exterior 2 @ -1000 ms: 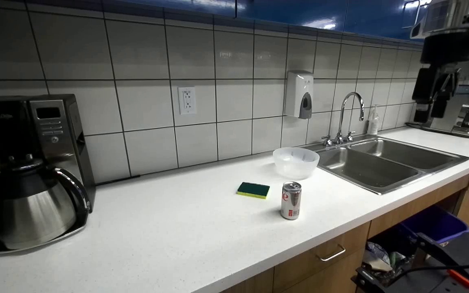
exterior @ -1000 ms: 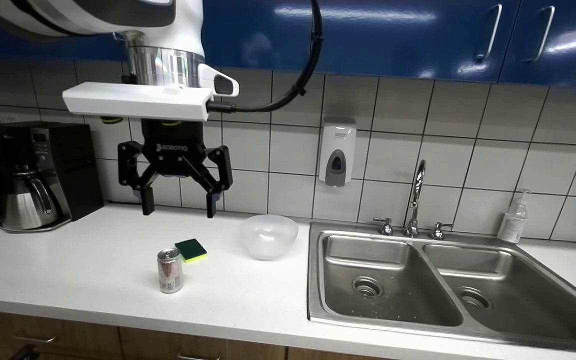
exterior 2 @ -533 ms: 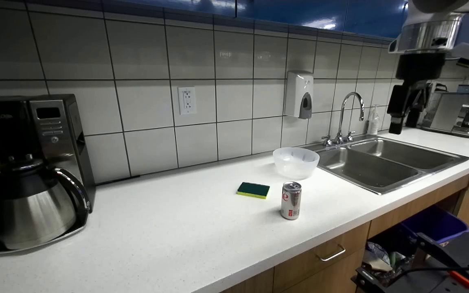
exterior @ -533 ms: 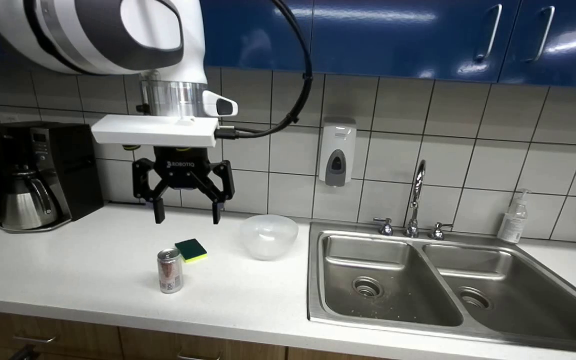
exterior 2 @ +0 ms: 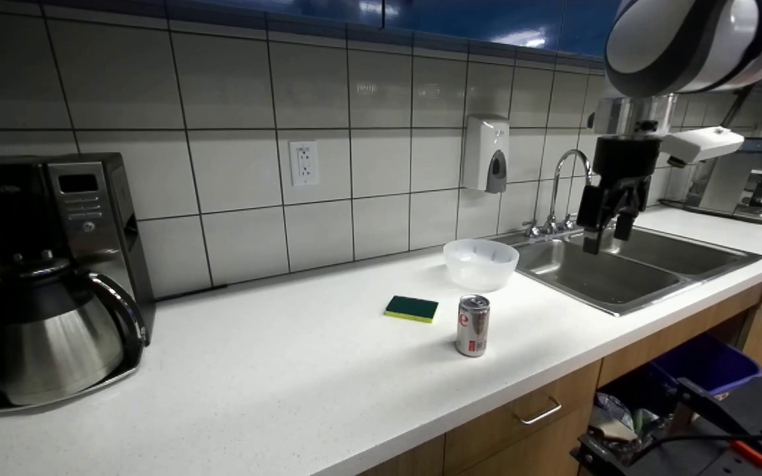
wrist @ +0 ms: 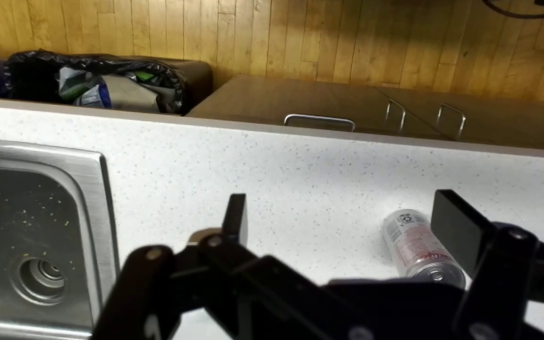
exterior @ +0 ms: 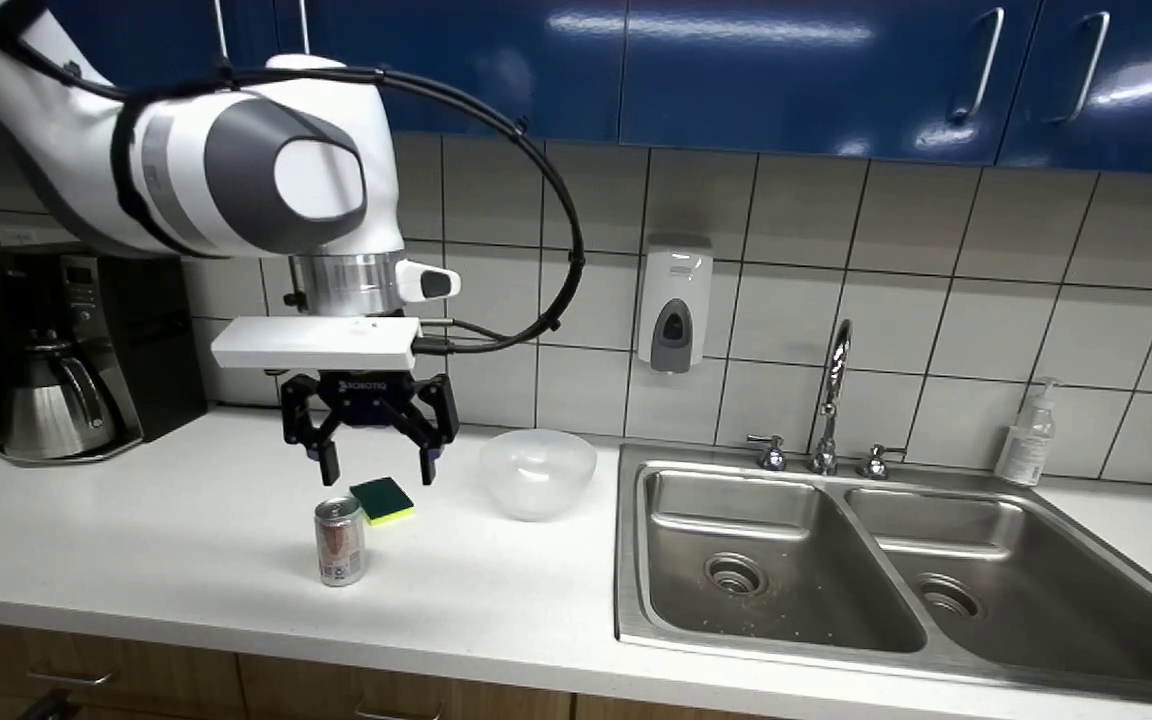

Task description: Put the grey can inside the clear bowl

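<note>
The grey can stands upright on the white counter, near its front edge. It also shows in an exterior view and, with its reddish label, in the wrist view. The clear bowl stands on the counter beside the sink; it also shows in an exterior view and looks empty. It is out of the wrist view. My gripper is open and empty, pointing down, above the counter and higher than the can. In the wrist view the can lies below the open fingers, close to the right-hand finger, not touching as far as I see.
A green and yellow sponge lies just behind the can. The steel sink with a faucet is beyond the bowl. A coffee maker with a steel carafe stands at the far end. A soap dispenser hangs on the wall.
My open gripper has moved down, lower over the counter, and closer to the can and bowl. The can, bowl and sponge have not moved.
</note>
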`<state>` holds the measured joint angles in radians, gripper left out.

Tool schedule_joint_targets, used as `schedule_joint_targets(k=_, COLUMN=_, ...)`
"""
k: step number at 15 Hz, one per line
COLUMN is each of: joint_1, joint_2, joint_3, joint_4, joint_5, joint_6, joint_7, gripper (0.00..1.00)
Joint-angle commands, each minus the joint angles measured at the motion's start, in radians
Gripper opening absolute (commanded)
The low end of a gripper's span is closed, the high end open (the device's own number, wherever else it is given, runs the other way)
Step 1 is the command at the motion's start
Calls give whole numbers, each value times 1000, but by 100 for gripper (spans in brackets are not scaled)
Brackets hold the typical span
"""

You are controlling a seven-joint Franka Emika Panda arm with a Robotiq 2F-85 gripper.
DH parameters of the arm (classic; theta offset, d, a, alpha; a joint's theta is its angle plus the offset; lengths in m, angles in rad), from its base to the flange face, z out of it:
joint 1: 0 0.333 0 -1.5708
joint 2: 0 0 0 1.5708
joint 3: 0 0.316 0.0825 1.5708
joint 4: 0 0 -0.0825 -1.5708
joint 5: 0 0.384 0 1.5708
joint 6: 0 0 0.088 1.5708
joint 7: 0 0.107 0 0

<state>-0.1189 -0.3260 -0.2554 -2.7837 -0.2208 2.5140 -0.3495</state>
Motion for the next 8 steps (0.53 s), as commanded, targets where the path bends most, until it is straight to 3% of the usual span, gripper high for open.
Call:
schedule_joint_targets(k=1, joint_1=5, joint_2=132, joint_3=67, joint_4=36, joint_5=29, joint_6=89, joint_7=115, gripper=100)
schedule_joint_targets(k=8, joint_1=30, joint_2=313, joint_3=160, joint_4=114, joint_5=34, joint_6=199, joint_7=300, gripper=100)
